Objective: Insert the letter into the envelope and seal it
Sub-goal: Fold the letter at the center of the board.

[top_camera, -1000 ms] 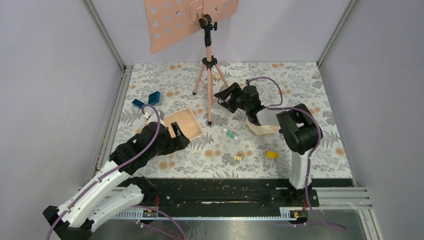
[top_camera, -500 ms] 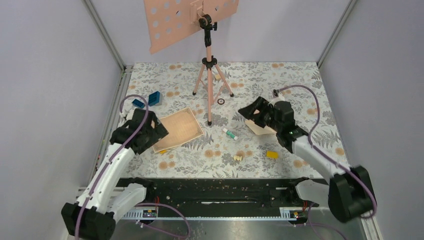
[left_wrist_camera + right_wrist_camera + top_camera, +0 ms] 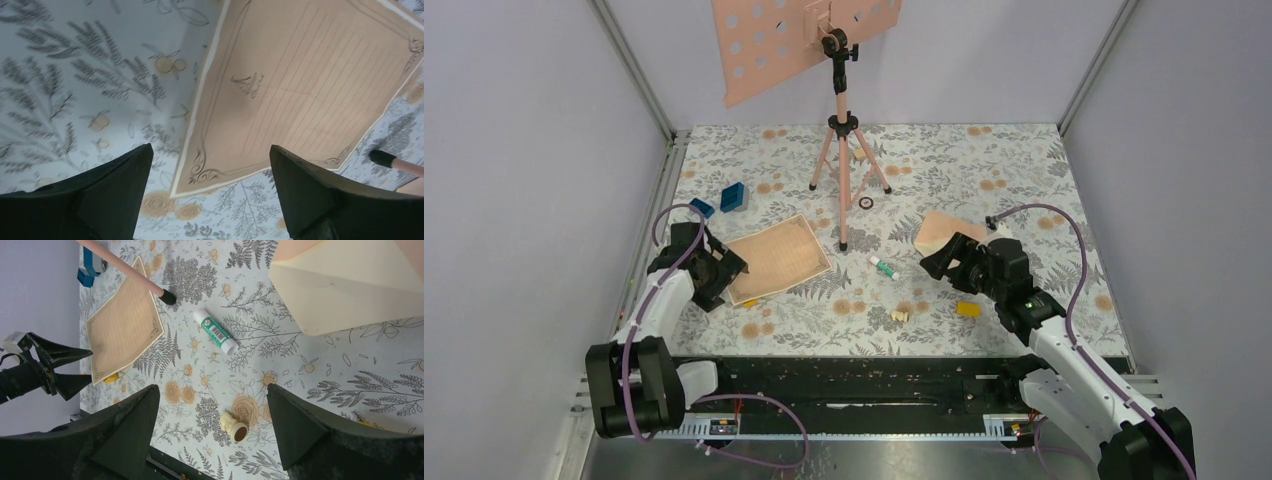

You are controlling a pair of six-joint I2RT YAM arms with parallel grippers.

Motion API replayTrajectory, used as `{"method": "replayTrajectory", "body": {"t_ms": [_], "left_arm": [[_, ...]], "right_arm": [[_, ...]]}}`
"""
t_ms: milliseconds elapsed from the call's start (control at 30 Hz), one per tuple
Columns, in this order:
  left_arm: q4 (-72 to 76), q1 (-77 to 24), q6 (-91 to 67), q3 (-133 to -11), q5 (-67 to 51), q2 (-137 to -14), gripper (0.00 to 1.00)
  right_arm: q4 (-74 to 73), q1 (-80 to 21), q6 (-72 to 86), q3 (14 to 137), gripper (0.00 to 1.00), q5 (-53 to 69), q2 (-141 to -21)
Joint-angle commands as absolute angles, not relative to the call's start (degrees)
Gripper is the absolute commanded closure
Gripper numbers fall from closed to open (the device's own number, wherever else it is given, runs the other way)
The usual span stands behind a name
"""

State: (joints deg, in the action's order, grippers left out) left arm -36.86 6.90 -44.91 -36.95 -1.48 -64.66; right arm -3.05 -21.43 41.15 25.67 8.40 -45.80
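**Letter sits just right of the left gripper; envelope is across the table by the right one**

I have both arms low over the table, neither one carrying anything. The left gripper (image 3: 722, 272) has its jaws spread wide. In its wrist view I see the floral table and the letter (image 3: 300, 85) between the fingers (image 3: 115, 190).

The letter lies flat, lined tan face up, on the left half of the table. Its long axis runs from near-left to far-right, and its left short edge points at the left gripper, just beside the fingertips. I can't tell whether they touch.

The right gripper (image 3: 942, 258) is also spread and empty. The envelope (image 3: 939, 228) lies flat on the right half, just beyond that gripper on its far side. The right wrist view shows a cream face on it.

Letter and envelope are well apart, with the glue stick (image 3: 883, 266) and a tripod leg (image 3: 840, 215) between them.

My call is that the left arm is clearly nearer the letter, so the pickup is its job. It should come in from the left along the long axis.
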Motion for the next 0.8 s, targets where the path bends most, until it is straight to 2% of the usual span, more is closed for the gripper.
{"method": "replayTrajectory", "body": {"t_ms": [0,133,233,400,433,533,733,767], "left_arm": [[-24.29,8.5,-44.8,-36.3,-7.95,-68.74,0.14],[-21.24,9.03,-44.41,-36.31,-8.27,-71.33,0.27],[-21.49,9.14,-43.85,-37.3,-8.26,-72.17,0.41],[-24.6,9.14,-41.57,-39.74,-6.67,-69.22,0.72],[-25.2,9.14,-40.85,-40.2,-6.63,-68.29,0.82],[-26.56,9.14,-39.11,-41.23,-8.51,-65.87,0.99],[-29.03,8.99,-37.74,-41.02,-11.63,-61.63,1.0],[-29.3,9.09,-37.71,-40.7,-10.3,-61.15,0.91]], "right_arm": [[-4.12,-21.62,39.68,26.78,0.13,7.2,-45.97],[-4.29,-21.64,39.55,27.48,0.13,7.06,-45.67],[-4.77,-21.68,39.52,27.47,0.13,6.62,-44.92],[-5.78,-21.66,39.43,27.48,0.13,6.25,-44.54],[-5.8,-21.63,39.5,27.51,0.13,6.25,-44.6],[-5.76,-21.67,39.86,27.58,0.13,6.28,-44.91],[-5.56,-21.66,39.82,28.42,0.13,6.23,-46.12],[-5.51,-21.68,39.77,28.55,0.13,6.33,-46.38]]}}
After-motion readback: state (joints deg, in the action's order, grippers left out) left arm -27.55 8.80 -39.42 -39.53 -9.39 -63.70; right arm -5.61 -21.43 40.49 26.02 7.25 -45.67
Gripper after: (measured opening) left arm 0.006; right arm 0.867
